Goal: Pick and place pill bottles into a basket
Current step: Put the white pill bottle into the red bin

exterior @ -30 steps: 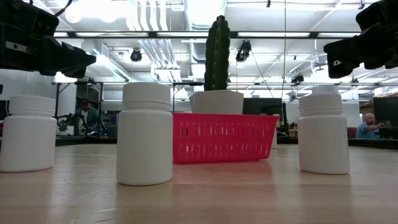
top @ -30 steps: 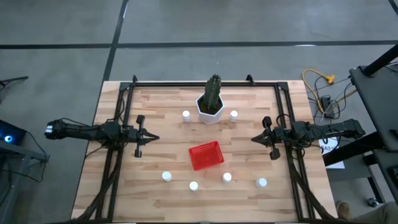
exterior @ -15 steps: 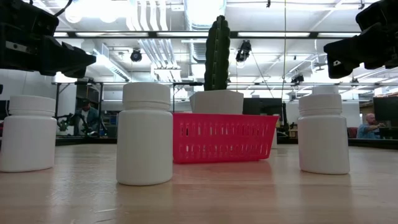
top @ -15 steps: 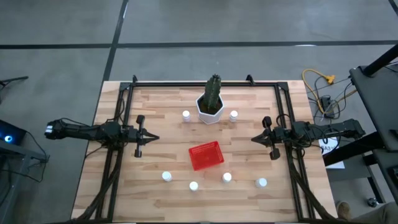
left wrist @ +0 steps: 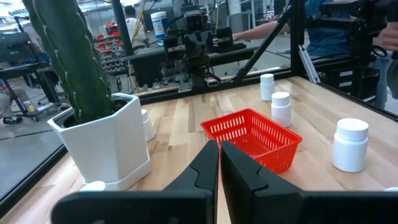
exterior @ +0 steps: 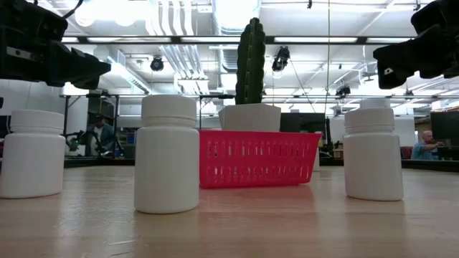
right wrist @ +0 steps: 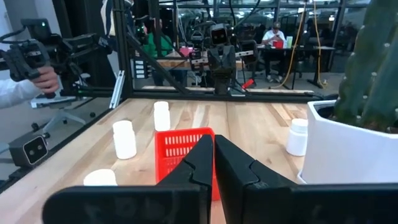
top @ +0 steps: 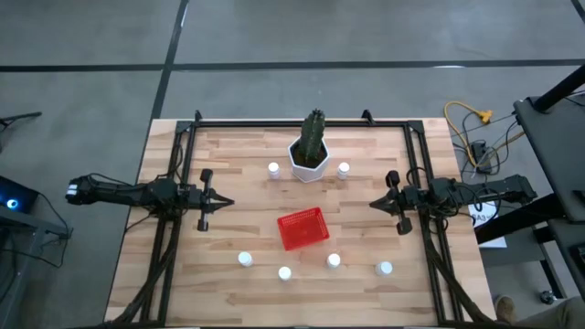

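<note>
We see the left gripper [top: 227,203] hanging at nine o'clock of the counter [top: 238,151], its fingers pressed together and aimed toward the centre, its arm stretched level from the left edge. Six pill bottles [top: 245,259] stand upright on the wood: four in a loose row toward six o'clock of the basket [top: 303,228], and two flanking the white pot [top: 309,160] with its cactus [top: 314,131] at twelve o'clock. We judge each bottle light, stiff and smooth-sided, likely to tip or skid if nudged, so we would close the fingers across the round body just under the cap, squarely, and not on the cap itself. The red basket sits near the centre, empty, thin-walled and probably easy to shove. At three o'clock the right gripper [top: 372,205] mirrors its partner, fingers likewise pressed together, pointing inward, well apart from any bottle.
</note>
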Controlling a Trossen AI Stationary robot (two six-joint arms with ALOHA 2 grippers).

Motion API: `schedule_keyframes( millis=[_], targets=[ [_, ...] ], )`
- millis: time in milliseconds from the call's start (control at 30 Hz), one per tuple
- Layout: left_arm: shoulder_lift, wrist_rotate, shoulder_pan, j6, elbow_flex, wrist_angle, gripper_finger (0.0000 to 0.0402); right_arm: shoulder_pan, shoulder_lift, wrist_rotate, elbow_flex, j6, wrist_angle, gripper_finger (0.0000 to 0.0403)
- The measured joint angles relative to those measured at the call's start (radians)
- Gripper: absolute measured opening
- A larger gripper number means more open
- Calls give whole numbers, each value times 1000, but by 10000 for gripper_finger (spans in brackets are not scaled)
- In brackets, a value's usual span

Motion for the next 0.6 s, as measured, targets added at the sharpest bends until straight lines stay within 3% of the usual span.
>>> schedule_keyframes(
  millis=[400,600],
  targets=[
    [-1,1,0,29,0,34,0,0,0,5,0,-53,1,9],
    [-2,1,0,53,0,61,0,-1,0,242,29,-58,-45,9]
  ],
)
